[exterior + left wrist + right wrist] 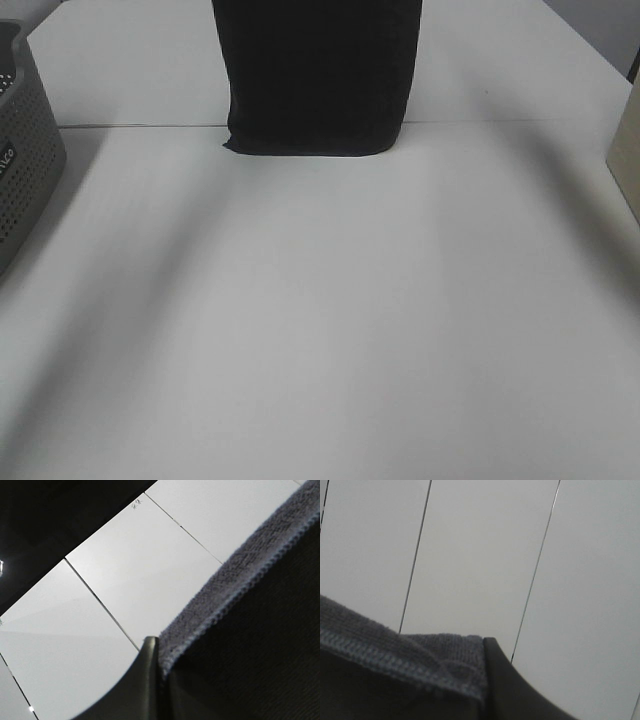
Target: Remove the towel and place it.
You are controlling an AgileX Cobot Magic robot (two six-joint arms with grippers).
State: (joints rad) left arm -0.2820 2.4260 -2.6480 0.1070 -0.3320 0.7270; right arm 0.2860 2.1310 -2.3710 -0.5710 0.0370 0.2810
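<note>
A dark towel (315, 75) hangs down from above the exterior high view, its lower edge reaching the white table (320, 320) at the back middle. Neither gripper shows in that view. In the left wrist view my left gripper (161, 656) is shut on the towel's hemmed edge (240, 575), with one dark finger (145, 685) against the cloth. In the right wrist view my right gripper (484, 647) is shut on another hemmed corner of the towel (395, 660), with one dark finger (520, 690) showing. Both wrist views look past the cloth at white panels with thin seams.
A grey perforated basket (25, 150) stands at the table's left edge. A beige object (625, 160) is cut off at the right edge. A seam (500, 122) runs across the table at the back.
</note>
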